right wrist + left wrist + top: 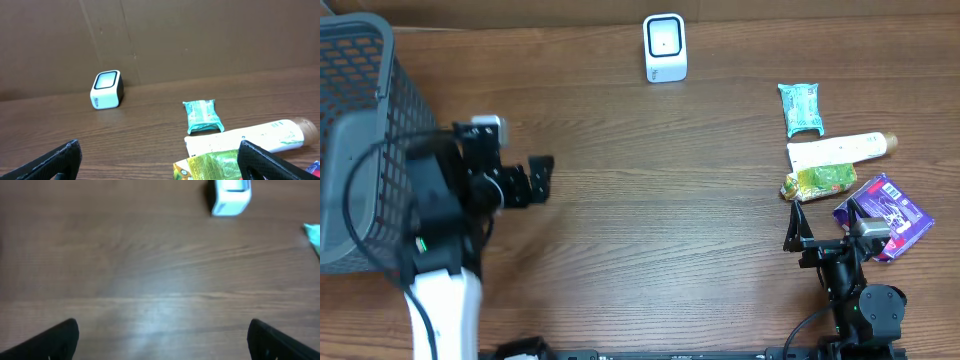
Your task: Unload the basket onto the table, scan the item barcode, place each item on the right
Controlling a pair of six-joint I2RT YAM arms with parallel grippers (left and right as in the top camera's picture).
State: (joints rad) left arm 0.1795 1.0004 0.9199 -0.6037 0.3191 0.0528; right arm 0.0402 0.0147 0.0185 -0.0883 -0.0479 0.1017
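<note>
Wooden table [670,200], green packet [817,181] just ahead of wide-open, empty right claw [159,162]

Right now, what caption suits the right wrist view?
Open claw faces white scanner, teal packet, white tube and green pouch.

Wood table [670,220], scanner [665,47], basket [360,90], teal packet [800,107], tube [840,150], green pouch [820,181], purple packet [890,205]

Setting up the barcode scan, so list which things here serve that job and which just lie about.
For the job: small white box-shaped scanner; candidate items: teal plastic packet, white plastic tube, green-and-yellow pouch, purple foil packet.
Lying about, probably: grey plastic basket.
</note>
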